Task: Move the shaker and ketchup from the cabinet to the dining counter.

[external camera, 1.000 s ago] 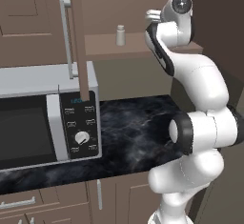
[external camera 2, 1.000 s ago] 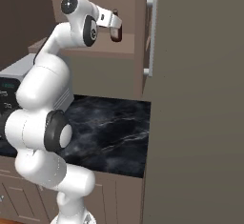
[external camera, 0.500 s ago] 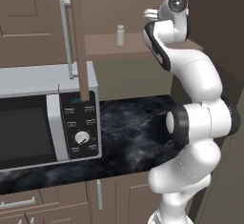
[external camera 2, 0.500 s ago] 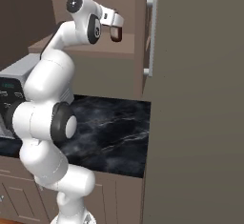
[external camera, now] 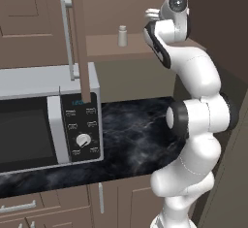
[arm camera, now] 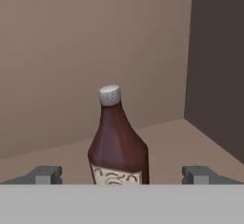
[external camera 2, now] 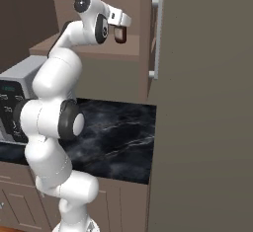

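My jaws stand wide apart, nothing between the pads yet. In the hand view the two fingertips [arm camera: 47,174] rise at the bottom with the ketchup [arm camera: 117,144] upright between them, a little left of centre and still ahead of the tips, not touching either. It stands on the cabinet [arm camera: 205,142] shelf, near the right wall.

I judge the bottle to be rigid and fairly light, with a smooth, likely slippery body. It is tall for its base, so a nudge from one finger could tip it. I would take it on the broad labelled body, low down, not on the tapering neck, where the pads would slide off.

The hand view gives me the alignment, the grey cap and the label, but not the arm or the rest of the shelf. From the right base view I see the gripper [external camera 2: 120,30] reaching level into the open cabinet, with the dark bottle right at its tip. The left base view adds the shaker [external camera: 122,36], standing well to the left on the same shelf, above the microwave [external camera: 43,120] on the marble tabletop [external camera: 135,139].
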Motion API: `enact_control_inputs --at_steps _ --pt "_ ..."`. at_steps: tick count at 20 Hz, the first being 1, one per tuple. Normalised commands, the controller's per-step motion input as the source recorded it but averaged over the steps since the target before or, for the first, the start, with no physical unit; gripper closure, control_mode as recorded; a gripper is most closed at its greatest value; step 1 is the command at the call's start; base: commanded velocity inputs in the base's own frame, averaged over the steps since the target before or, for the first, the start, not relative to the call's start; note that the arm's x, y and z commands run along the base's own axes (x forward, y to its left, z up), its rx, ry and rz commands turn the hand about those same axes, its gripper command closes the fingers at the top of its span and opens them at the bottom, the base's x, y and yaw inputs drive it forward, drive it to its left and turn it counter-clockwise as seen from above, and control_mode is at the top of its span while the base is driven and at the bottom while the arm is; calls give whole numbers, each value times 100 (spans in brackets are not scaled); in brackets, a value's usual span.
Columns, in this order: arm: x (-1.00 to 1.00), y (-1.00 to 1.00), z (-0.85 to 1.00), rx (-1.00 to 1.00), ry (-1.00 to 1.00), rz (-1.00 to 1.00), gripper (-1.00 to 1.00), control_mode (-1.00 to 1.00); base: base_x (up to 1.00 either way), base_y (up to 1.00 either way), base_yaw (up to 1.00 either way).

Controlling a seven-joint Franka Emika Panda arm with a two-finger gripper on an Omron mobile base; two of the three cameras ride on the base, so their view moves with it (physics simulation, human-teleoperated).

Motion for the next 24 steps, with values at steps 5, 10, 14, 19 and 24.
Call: enact_control_inputs --at_steps 5,10,14,19,24 --pt "27 -3 0 0 0 0 -100 -100 0 0 0" --pt "28 -1 0 0 0 0 -100 -100 0 0 0" --pt "25 -3 0 0 0 0 -100 -100 0 0 0" --pt "28 -3 0 0 0 0 -100 -100 0 0 0" --pt "30 -2 0 0 0 0 -100 -100 0 0 0"
